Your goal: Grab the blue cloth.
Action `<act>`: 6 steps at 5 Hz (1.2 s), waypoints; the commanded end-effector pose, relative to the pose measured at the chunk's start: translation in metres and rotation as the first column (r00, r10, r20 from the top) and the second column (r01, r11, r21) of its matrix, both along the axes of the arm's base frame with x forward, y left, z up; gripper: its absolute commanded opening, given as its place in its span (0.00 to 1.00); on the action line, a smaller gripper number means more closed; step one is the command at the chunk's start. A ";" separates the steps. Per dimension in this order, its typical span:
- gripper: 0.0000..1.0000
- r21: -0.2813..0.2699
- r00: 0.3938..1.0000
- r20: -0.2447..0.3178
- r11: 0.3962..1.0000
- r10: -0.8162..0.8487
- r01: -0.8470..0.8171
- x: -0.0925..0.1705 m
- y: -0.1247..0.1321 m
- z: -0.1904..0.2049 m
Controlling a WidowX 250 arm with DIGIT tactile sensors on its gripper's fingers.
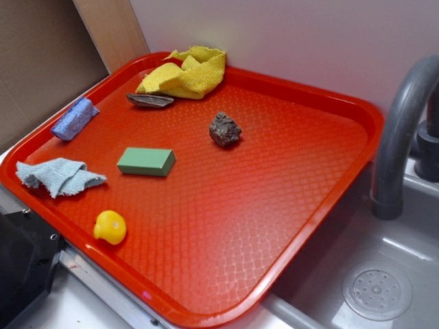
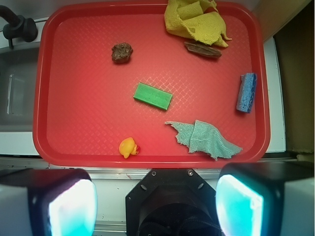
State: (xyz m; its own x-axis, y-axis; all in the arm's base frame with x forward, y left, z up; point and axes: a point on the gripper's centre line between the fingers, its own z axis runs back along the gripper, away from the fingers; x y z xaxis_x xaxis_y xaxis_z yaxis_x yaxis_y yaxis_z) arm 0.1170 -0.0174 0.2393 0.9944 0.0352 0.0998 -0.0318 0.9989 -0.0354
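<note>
— Where was the blue cloth [image 1: 60, 176] when you looked?

— It lay crumpled on the red tray [image 1: 309, 199], close to the edge nearest the arm and toward one corner. In the wrist view the blue cloth [image 2: 204, 138] sat above the gripper [image 2: 156, 201] and off to the right, with the tray's rim and a strip of pale counter between them. Nothing was touching it.

— And the gripper itself?

— Its two fingers [image 2: 241, 206] stood spread wide apart at the bottom of the wrist view, with nothing between them. It was back off the tray, over the counter edge.

— What lay around the cloth?

— A green block [image 1: 146, 161] was the nearest thing, just beside the cloth toward the tray's middle. A small yellow duck [image 1: 110, 227] sat near the same edge as the cloth, a short way along from it. A blue sponge [image 1: 74, 118] lay along the adjacent edge, apart from the cloth. Further off, a brown lumpy rock-like piece [image 1: 225, 129] sat out in the open tray, and at the far corner a yellow cloth [image 1: 186, 72] was heaped up with a dark flat thing [image 1: 149, 100] touching its edge. I couldn't tell what that was.

— Anything outside the tray?

— A grey faucet [image 1: 401, 123] and a sink [image 1: 377, 291] with a round drain.
</note>
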 end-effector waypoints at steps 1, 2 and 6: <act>1.00 0.000 1.000 0.000 1.000 0.000 0.000 0.000 0.000 0.000; 1.00 0.054 0.993 -0.048 0.992 -0.112 0.114 0.025 0.023 -0.050; 1.00 0.104 0.956 -0.204 0.967 -0.210 0.234 0.009 0.065 -0.218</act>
